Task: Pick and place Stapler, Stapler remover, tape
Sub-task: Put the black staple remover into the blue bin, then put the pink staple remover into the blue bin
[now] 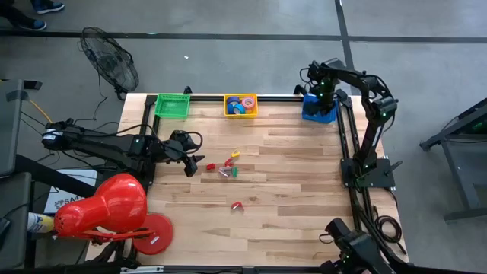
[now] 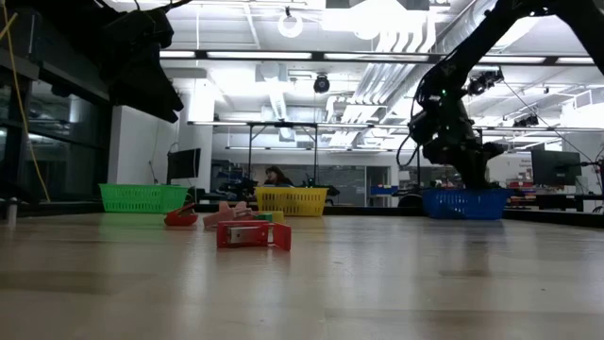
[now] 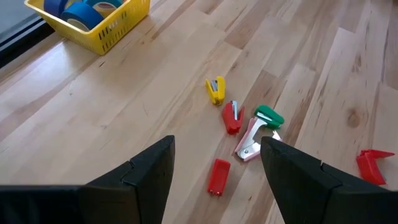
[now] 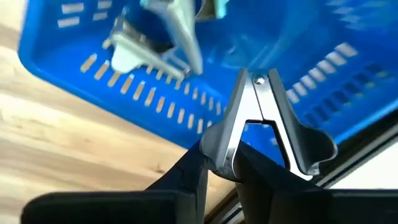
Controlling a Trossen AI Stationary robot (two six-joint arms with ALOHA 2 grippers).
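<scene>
My right gripper (image 4: 221, 167) hangs over the blue basket (image 4: 74, 68) at the table's far right (image 1: 319, 111), shut on a silver stapler remover (image 4: 255, 118). A second silver remover (image 4: 155, 37) lies in that basket. My left gripper (image 3: 217, 142) waits open above the table's left part (image 1: 192, 161). Beyond it, small staplers lie flat on the wood: yellow (image 3: 215, 90), red (image 3: 232, 117), green (image 3: 269, 116), pink (image 3: 250, 143) and red (image 3: 217, 176). Blue tape rolls (image 3: 87, 12) sit in the yellow basket (image 1: 240, 105). My right gripper pinches the stapler remover between its two fingers, by the metal end nearest them (image 4: 224, 152). The fingers come from above and point steeply down. The remover sticks out past the fingertips, lifted clear over the inside of the blue basket.
A green basket (image 1: 173, 105) stands at the far left, next to the yellow one. A red V-shaped piece (image 1: 237, 205) lies alone toward the table's near middle. A red lamp-like object (image 1: 106, 209) crowds the near left corner. Bare wood fills the middle and right.
</scene>
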